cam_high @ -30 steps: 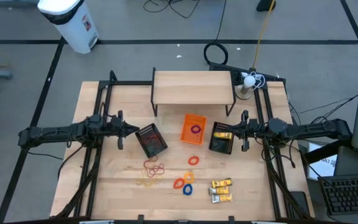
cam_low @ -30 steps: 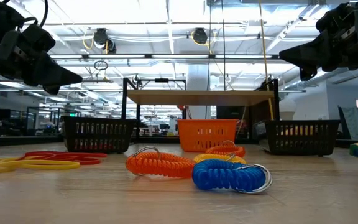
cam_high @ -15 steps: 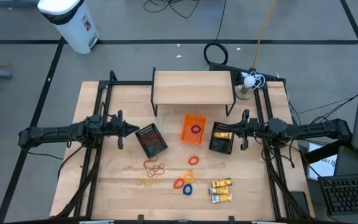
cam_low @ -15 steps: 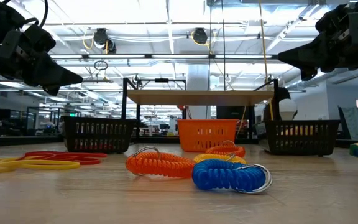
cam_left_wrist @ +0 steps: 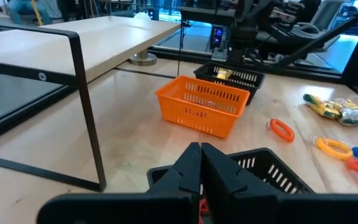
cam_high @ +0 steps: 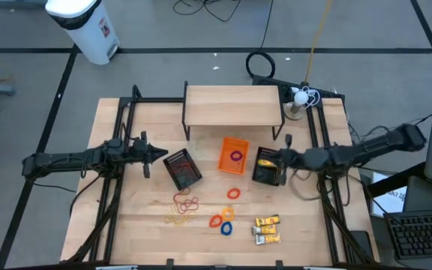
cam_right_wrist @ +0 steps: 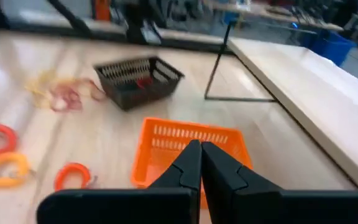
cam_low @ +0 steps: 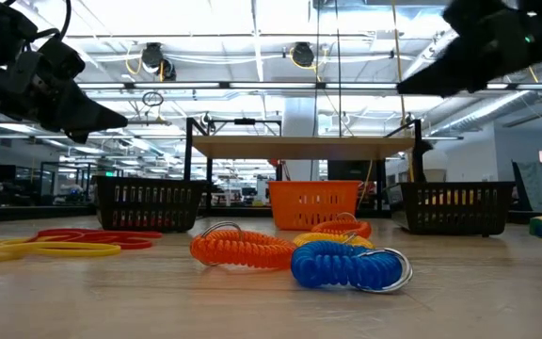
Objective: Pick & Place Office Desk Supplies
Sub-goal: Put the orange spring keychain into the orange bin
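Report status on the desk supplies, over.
Left gripper shut, empty, above left mesh bin. Right gripper shut, empty, above right mesh bin. Coil rings loose on table. Nothing blocking.

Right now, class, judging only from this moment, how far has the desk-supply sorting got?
Partly done. A purple ring lies in the orange bin, and a yellow packet in the right mesh bin. Nothing is in hand: the left gripper and right gripper are both shut and empty. Left on the table: rubber bands, coil rings and packets.
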`<state>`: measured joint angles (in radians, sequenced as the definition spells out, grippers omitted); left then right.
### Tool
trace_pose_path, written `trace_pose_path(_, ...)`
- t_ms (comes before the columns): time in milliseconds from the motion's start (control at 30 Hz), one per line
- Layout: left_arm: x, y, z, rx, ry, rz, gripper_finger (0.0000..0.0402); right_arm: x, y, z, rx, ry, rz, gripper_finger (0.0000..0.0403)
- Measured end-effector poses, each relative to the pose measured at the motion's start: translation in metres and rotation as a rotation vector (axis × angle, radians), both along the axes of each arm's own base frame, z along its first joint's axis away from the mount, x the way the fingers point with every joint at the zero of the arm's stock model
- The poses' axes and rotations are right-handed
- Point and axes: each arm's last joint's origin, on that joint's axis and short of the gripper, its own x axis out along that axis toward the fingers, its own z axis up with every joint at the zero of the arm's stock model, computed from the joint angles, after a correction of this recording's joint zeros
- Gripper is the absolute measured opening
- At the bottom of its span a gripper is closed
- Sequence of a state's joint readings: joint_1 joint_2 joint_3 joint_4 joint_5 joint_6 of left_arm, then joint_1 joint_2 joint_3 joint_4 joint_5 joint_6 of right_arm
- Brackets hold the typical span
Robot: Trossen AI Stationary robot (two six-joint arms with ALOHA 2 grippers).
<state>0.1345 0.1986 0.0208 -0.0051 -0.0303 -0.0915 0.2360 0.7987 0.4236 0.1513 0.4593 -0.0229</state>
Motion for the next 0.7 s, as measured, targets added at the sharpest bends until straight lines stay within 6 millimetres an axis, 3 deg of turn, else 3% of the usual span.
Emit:
trace_pose_path(167,0.0,0.0,0.0,-0.002,0.0,-0.002,0.001,0.049,0.022,0.01,-0.027,0.227,-0.014,0.0024)
trace_pose_path(433,0.0,0.0,0.0,-0.023,-0.003,0.001,0.001,0.122,0.051,0.011,0.021,0.496,0.191,0.0133)
trace_pose_path(567,0.0,0.0,0.0,-0.025,-0.003,0.001,0.001,0.143,0.058,-0.001,-0.045,0.577,0.235,0.0173)
trace_pose_path(700,0.0,0.0,0.0,-0.026,-0.002,0.0,0.001,0.154,0.062,-0.019,-0.024,0.608,0.37,0.0188)
